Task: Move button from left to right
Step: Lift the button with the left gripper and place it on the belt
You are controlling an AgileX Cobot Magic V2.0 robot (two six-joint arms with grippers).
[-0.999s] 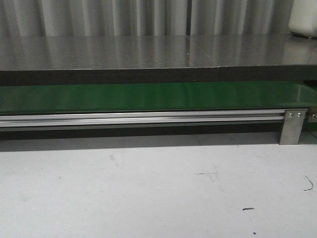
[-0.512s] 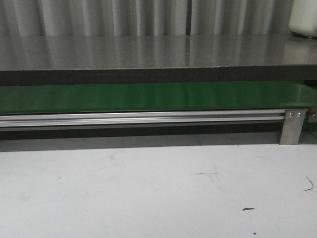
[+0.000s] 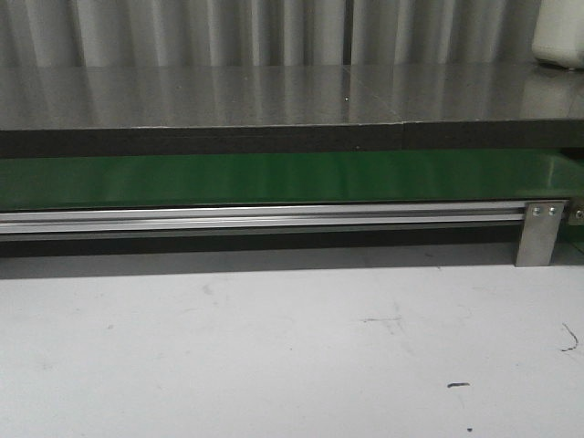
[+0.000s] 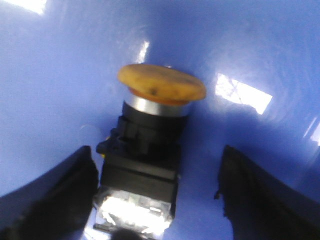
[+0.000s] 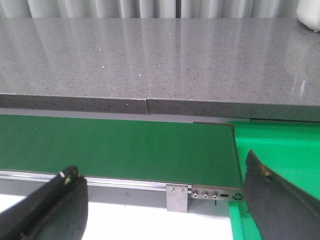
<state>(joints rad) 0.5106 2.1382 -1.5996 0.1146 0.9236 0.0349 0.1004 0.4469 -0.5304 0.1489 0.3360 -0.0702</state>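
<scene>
The button [image 4: 146, 142] lies on a glossy blue surface [image 4: 60, 85] in the left wrist view, with its round orange-yellow cap [image 4: 161, 85] pointing away from the wrist and its black body towards it. My left gripper [image 4: 156, 160] is open around the black body. One finger [image 4: 60, 195] is close beside the body and the other [image 4: 260, 195] stands well apart. My right gripper [image 5: 161, 167] is open and empty above the white table, facing the green belt. The front view shows neither the button nor a gripper.
A green conveyor belt [image 3: 274, 178] with an aluminium rail [image 3: 274, 217] and a metal bracket [image 3: 540, 233] runs across behind the white table [image 3: 274, 347]. A grey stone counter [image 3: 274, 96] lies beyond. A bright green tray [image 5: 285, 150] adjoins the belt's right end.
</scene>
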